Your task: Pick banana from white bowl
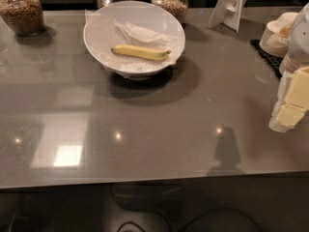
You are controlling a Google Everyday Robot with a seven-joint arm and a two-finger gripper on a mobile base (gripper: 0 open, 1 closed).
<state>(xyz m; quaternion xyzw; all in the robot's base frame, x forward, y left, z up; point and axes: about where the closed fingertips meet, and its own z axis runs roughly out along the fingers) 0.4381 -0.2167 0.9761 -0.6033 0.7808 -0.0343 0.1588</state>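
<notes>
Banana (140, 52): lies in white bowl (159, 18), near tabletop (145, 129) far edge. Hand (292, 103): at right edge, well apart; spread or pressed together, cannot tell. Step: approach. Next: reach across, over the bowl.

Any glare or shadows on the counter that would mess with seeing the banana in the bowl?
Camera view: a bright square glare patch and three small light spots sit on the front half of the countertop, clear of the white bowl; the banana is evenly lit; the bowl's shadow falls to its right; the gripper, at the right edge, has a dark shadow below-left of it.
</notes>
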